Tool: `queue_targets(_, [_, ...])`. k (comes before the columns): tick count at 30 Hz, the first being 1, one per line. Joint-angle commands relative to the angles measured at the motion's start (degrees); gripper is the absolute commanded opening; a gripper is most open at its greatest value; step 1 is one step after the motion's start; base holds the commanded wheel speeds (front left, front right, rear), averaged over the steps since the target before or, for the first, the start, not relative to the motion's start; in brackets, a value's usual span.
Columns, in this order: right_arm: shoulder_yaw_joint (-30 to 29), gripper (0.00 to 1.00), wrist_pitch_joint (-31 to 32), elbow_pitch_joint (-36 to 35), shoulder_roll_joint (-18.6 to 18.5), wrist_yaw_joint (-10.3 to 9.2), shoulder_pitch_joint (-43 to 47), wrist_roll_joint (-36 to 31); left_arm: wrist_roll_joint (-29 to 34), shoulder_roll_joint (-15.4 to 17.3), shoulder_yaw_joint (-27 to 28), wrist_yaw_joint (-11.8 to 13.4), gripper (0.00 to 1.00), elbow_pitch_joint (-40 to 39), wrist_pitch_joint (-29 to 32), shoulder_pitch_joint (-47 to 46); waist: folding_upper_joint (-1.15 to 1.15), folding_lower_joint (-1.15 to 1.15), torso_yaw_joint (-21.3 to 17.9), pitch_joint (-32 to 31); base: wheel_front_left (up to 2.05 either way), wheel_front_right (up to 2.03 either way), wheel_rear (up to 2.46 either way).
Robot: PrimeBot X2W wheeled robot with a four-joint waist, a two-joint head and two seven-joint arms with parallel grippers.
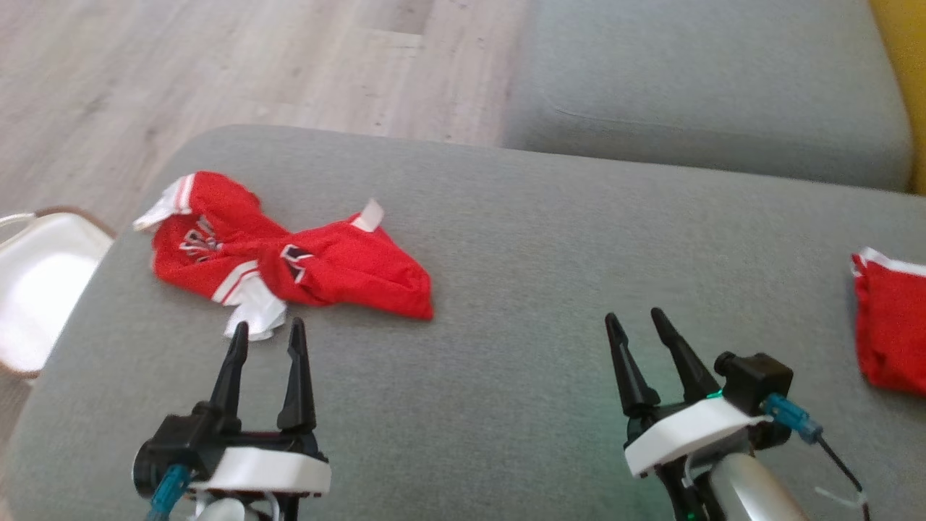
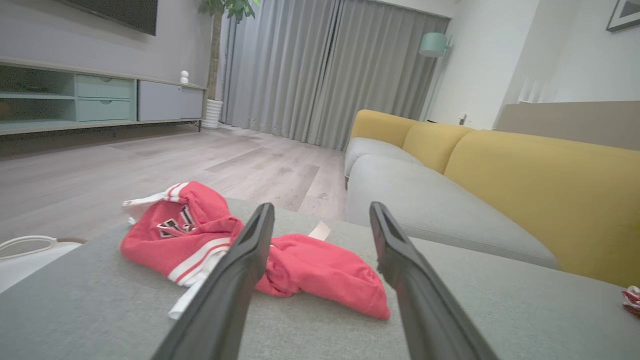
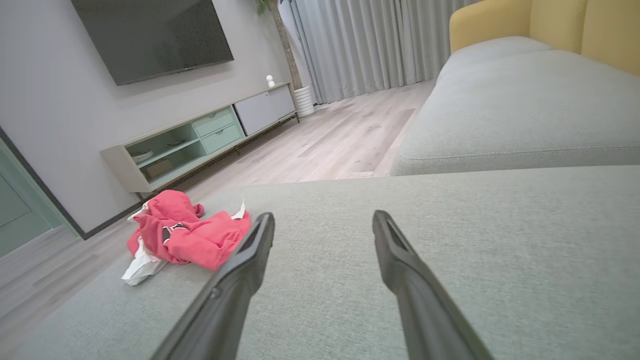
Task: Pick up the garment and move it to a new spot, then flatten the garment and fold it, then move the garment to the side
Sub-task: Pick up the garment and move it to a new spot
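- Nearest, over the near edge of the grey cushion [image 1: 506, 239], the left gripper [image 1: 268, 329] has its two dark fingers spread wide with nothing between them.
- Also over the cushion's near edge, toward its right side, the right gripper [image 1: 635, 317] is just as wide open and empty. It hovers above bare fabric, well apart from any cloth.
- Just past the left gripper's fingertips, on the cushion's left part, lies the red garment [image 1: 289, 253]. It is crumpled in a heap, with white striped trim and a white flap poking out on its near side. The fingertips are just beside that flap; whether they touch it I cannot tell.
- At the cushion's right edge lies a second red cloth [image 1: 893, 333], cut off at the edge of the view. It looks flatter, but I cannot tell whether it is folded.
- Off the cushion's left edge, lower down, sits a white object [image 1: 36, 282], only partly in view.
- Beyond the cushion's far edge are the wooden floor [image 1: 217, 65] and a second grey seat [image 1: 709, 87].
- Judged from this, no step on the heaped garment is done: it is not lifted, flattened or folded. Grasping it, carrying it to a new spot, smoothing, folding and setting it aside all remain. The left gripper looks best placed to start.
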Motion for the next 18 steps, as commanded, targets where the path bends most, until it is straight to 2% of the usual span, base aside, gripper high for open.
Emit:
queue_targets(1, [1.4, 1.0, -0.8, -1.6, 0.3, -0.04, -1.0, 0.5, 0.5, 0.3, 2.2, -0.1, 1.0, -1.8, -0.3, -1.5, 0.0, 0.0, 1.4, -0.7, 0.0, 0.0, 0.0])
queue_targets(10, [2.5, 1.0, -0.8, -2.1, 0.3, -0.04, -0.6, 1.8, 1.4, 0.3, 3.6, -0.7, 1.0, -1.9, -0.3, -1.1, 0.0, 0.0, 3.1, -1.0, 0.0, 0.0, 0.0])
queue_targets(18, [1.9, 1.0, -0.8, -2.4, 0.3, -0.04, -1.5, 0.9, 2.4, 1.9, 4.8, -1.3, 1.0, -1.7, -0.3, -3.9, 0.0, 0.0, 0.9, 2.3, 0.0, 0.0, 0.0])
